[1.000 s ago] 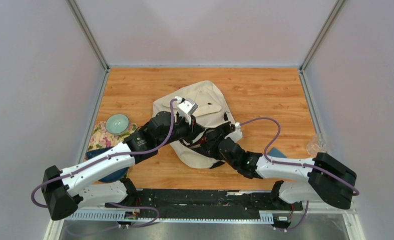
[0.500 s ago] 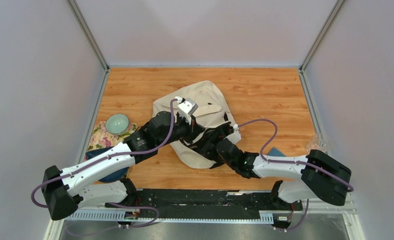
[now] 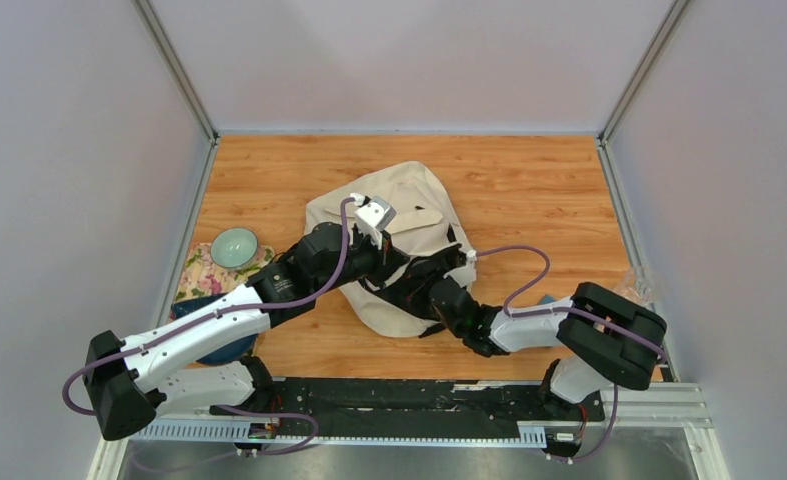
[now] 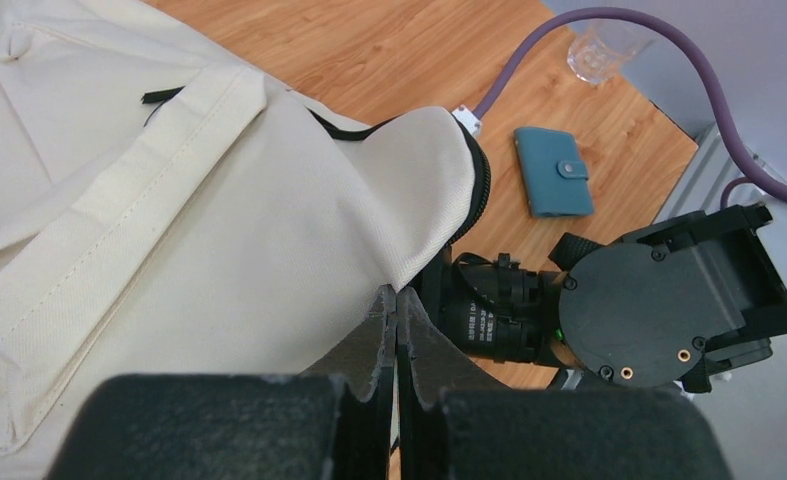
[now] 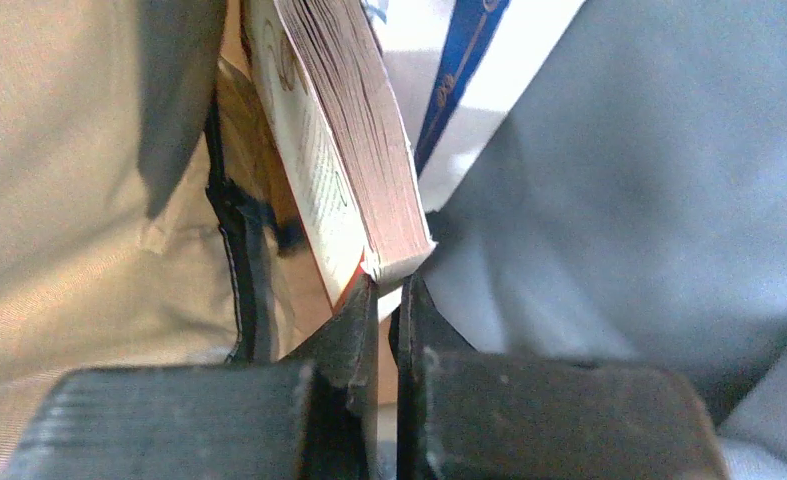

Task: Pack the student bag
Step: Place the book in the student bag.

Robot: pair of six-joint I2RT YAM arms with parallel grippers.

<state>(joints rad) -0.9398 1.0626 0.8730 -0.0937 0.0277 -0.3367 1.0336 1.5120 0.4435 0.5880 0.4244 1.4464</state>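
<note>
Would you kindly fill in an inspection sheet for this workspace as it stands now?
Surface: orange-brown wooden tabletop, no spills seen.
Job's things: large cream-beige fabric backpack lies mid-table; a paperback book with browned page edges sits inside it.
Clutter: pale teal bowl on a floral cloth at left; blue snap wallet and clear glass at right.
Grippers: left gripper shut on the backpack's edge; right gripper inside the bag, shut empty at the book's corner.
Cables: purple cables loop along both arms; no snag seen.
Surroundings: plain grey walls; nothing else seen.
</note>
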